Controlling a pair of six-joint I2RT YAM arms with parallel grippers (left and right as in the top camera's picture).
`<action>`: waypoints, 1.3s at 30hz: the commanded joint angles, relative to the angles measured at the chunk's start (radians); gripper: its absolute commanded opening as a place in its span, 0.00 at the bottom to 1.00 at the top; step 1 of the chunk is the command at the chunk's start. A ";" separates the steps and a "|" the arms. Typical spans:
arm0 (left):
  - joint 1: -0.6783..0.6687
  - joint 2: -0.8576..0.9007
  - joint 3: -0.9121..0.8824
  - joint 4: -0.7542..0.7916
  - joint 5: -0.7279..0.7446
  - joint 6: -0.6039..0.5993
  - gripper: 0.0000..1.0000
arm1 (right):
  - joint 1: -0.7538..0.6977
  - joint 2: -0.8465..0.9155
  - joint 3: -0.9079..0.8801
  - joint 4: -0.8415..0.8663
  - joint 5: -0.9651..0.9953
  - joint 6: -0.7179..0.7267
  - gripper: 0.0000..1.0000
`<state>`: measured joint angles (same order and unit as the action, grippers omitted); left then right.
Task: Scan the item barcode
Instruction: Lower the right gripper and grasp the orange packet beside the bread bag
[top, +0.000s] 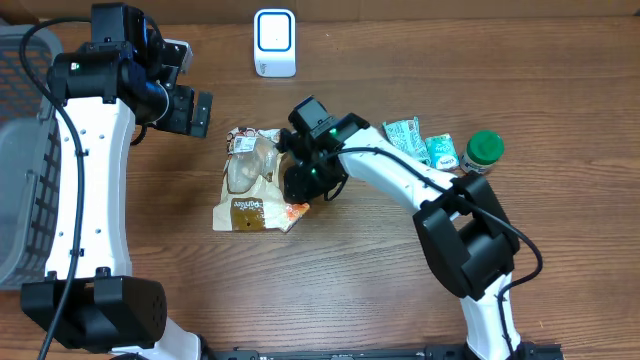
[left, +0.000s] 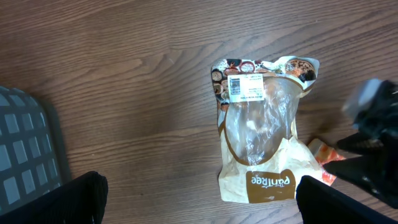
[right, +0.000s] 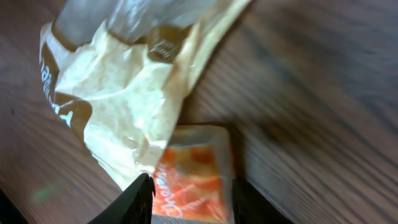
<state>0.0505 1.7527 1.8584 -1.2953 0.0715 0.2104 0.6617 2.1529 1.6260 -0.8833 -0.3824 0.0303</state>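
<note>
Right gripper (right: 193, 202) down at the bags, fingers (right: 140, 196) either side of orange packet (right: 196, 168), packet partly under edge of bread bag (top: 250, 185); can't tell if clamped. Barcode label (left: 247, 88) face-up at bag's far end. Left gripper (top: 190, 108) beyond, spread wide, empty. White scanner (top: 274, 42) farthest.

Glossy crinkled plastic bag (left: 258, 155) lies on matt wood-grain table (left: 124, 93).
</note>
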 joint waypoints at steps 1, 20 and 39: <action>0.002 0.000 0.009 -0.002 0.007 0.011 1.00 | 0.001 0.040 -0.006 0.008 -0.020 -0.062 0.32; 0.002 0.000 0.009 -0.002 0.007 0.011 1.00 | -0.003 0.048 -0.004 0.021 0.049 0.055 0.04; 0.002 0.000 0.009 -0.002 0.007 0.011 1.00 | -0.001 0.098 0.010 0.010 -0.015 0.018 0.18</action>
<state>0.0505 1.7527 1.8584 -1.2949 0.0715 0.2104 0.6609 2.2215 1.6268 -0.8757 -0.4023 0.0559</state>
